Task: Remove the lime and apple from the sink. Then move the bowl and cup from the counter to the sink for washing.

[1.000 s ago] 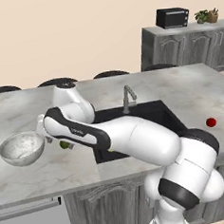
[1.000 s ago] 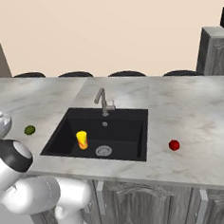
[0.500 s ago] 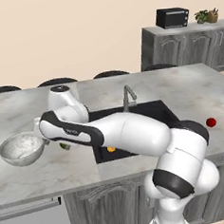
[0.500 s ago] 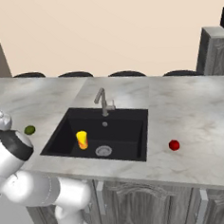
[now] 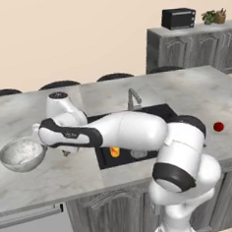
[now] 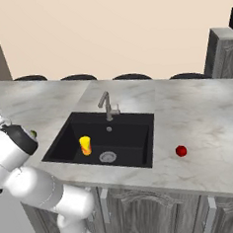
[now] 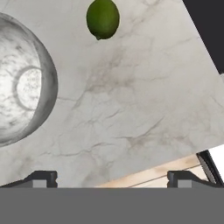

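Note:
My gripper (image 7: 113,179) hangs open over the bare marble counter, with nothing between its fingertips (image 7: 41,178). The grey-white marbled bowl (image 7: 22,78) lies to the left in the hand view, and the dark-green lime (image 7: 103,18) sits ahead at the top edge. In the left base view the bowl (image 5: 22,154) rests on the counter left of the black sink (image 5: 152,112), with my hand just beside it. The yellow cup (image 6: 85,145) stands inside the sink (image 6: 124,123). The red apple (image 6: 181,151) sits on the counter right of the sink. The lime (image 6: 33,134) peeks out behind my arm.
A grey faucet (image 6: 106,105) rises at the sink's back edge. The counter's front edge (image 7: 144,175) runs close to my fingertips in the hand view. A microwave (image 5: 178,18) and a plant (image 5: 213,16) stand on a far cabinet.
My arm has folded back with its elbow higher, the hand shifting a little left across the counter toward the bowl. The jaws stayed open. Bowl, cup, lime and apple have not moved.

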Controlling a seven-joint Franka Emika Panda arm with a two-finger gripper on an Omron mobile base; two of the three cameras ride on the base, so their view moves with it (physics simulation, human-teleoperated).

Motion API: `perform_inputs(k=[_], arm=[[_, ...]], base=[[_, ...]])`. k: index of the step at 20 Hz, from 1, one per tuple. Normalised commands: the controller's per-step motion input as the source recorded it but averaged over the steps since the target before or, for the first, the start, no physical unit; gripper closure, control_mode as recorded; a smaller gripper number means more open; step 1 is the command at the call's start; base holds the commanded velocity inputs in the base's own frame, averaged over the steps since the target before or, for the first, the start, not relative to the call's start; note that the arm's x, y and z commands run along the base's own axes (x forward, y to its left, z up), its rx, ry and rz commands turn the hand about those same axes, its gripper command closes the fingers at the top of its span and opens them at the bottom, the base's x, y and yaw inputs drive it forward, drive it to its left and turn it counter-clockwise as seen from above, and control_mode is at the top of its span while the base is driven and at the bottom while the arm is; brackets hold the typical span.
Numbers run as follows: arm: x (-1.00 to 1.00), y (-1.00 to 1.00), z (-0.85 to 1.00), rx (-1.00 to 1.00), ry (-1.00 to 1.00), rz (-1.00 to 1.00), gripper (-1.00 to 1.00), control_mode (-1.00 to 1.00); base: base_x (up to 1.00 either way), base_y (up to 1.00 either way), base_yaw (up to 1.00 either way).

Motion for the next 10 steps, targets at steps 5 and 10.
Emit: perform_inputs(k=[5,10], arm=[[0.2,0.15,-0.13,0.0,0.0,0.0,-1.0,-1.0],[0.19,0.16,-0.11,-0.01,0.01,0.0,-1.0,-1.0]], base=[[0.0,0.0,0.0],[0.0,0.0,0.0]])
